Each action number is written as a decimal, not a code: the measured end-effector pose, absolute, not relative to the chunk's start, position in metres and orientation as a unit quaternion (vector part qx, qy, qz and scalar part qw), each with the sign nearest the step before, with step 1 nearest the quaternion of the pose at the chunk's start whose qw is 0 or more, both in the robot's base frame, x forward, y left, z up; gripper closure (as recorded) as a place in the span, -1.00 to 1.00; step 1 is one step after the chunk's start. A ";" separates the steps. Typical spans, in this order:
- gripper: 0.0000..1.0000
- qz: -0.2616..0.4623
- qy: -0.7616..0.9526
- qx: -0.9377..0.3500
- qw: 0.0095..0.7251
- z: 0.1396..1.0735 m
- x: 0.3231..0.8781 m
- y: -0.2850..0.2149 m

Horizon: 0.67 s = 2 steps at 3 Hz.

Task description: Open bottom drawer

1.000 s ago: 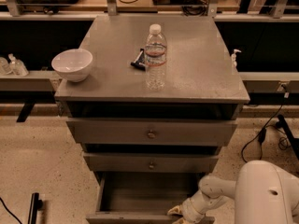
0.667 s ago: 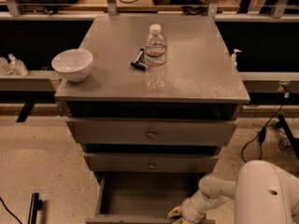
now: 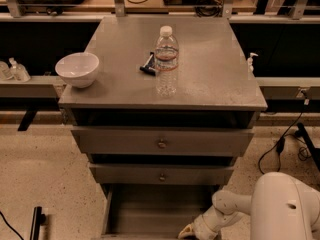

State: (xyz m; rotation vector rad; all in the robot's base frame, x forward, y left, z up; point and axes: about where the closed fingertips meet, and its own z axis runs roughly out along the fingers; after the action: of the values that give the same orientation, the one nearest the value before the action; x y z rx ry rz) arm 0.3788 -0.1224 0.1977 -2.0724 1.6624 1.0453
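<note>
While open, bottom drawer (image 3: 150,210) just beside gripper (image 3: 188,230)

The one camera looks from high up in front of the drawer unit, facing it head-on and tilted steeply down, so the bench (image 3: 210,79) fills the upper centre of the frame and the drawer fronts narrow below it. It stands fairly near and is perhaps carried on the robot itself: the white arm (image 3: 285,209) bulks into the lower right corner. The gripper (image 3: 189,230) sits at the bottom edge, right of centre, by the bottom drawer (image 3: 150,209), which the frame cuts off.
</note>
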 end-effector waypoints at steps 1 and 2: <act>-1.00 0.364 0.576 -0.718 0.142 0.197 0.377 -0.121; -1.00 0.341 0.582 -0.724 0.144 0.213 0.382 -0.124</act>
State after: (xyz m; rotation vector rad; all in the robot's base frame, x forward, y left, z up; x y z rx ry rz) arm 0.3821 -0.1239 0.2134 -2.0866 1.6792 0.9837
